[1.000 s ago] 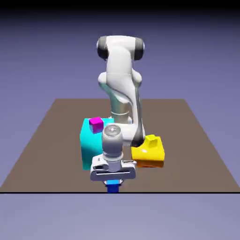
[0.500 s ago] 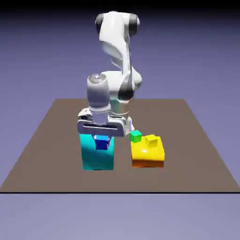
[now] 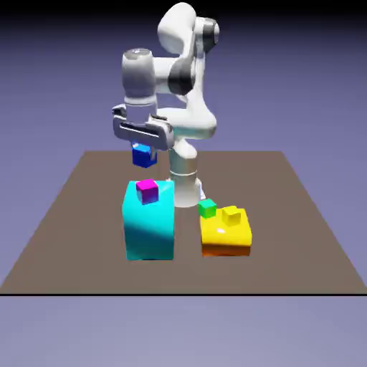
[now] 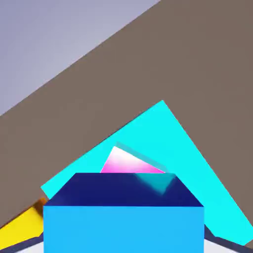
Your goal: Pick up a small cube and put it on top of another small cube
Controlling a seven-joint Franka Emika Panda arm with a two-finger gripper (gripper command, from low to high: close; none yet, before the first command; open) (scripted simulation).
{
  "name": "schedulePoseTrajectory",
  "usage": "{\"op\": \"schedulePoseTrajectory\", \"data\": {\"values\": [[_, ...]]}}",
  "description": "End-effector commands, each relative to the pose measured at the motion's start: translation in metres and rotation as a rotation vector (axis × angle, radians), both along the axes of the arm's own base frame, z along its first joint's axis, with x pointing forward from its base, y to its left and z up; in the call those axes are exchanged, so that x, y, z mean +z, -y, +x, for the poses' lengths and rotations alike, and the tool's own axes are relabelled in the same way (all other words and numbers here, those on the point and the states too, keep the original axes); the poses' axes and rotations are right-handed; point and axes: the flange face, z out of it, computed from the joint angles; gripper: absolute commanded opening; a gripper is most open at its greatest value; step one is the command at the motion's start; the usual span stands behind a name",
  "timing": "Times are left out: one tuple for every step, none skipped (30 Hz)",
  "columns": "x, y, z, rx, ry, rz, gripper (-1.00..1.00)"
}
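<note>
My gripper (image 3: 142, 155) is shut on the small blue cube (image 3: 142, 155) and holds it in the air. The small magenta-pink cube (image 3: 147, 190) rests on top of the tall cyan block (image 3: 150, 222), a short way below the blue cube and slightly toward the exterior view's right. In the hand view the blue cube (image 4: 123, 217) fills the bottom and hides the fingertips. Behind it shows a slice of the magenta cube (image 4: 129, 163) on the cyan block's top (image 4: 197, 173).
A yellow block (image 3: 226, 233) with a small yellow cube (image 3: 231, 214) on it lies to the exterior view's right of the cyan block. A small green cube (image 3: 207, 208) sits at its back left corner. The brown table (image 3: 301, 229) spreads around them.
The gripper has carried the blue cube up from the table's front edge, over the cyan block, to a spot above the magenta cube. The magenta, green and yellow cubes have stayed put.
</note>
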Motion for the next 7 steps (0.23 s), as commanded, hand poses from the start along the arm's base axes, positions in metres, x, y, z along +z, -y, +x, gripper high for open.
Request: {"op": "schedulePoseTrajectory", "data": {"values": [[-0.015,0.0,0.0,0.0,-0.001,-0.003,-1.0],[-0.03,0.0,-0.001,0.0,-0.001,-0.003,-1.0],[-0.039,-0.001,-0.002,0.0,-0.001,-0.003,-1.0],[-0.039,-0.001,-0.002,0.0,-0.001,-0.003,1.0],[-0.039,-0.001,-0.002,0.0,-0.001,-0.003,1.0],[-0.024,0.0,-0.001,0.0,-0.001,-0.003,1.0],[-0.009,0.0,0.0,0.0,-0.001,-0.003,1.0]]}}
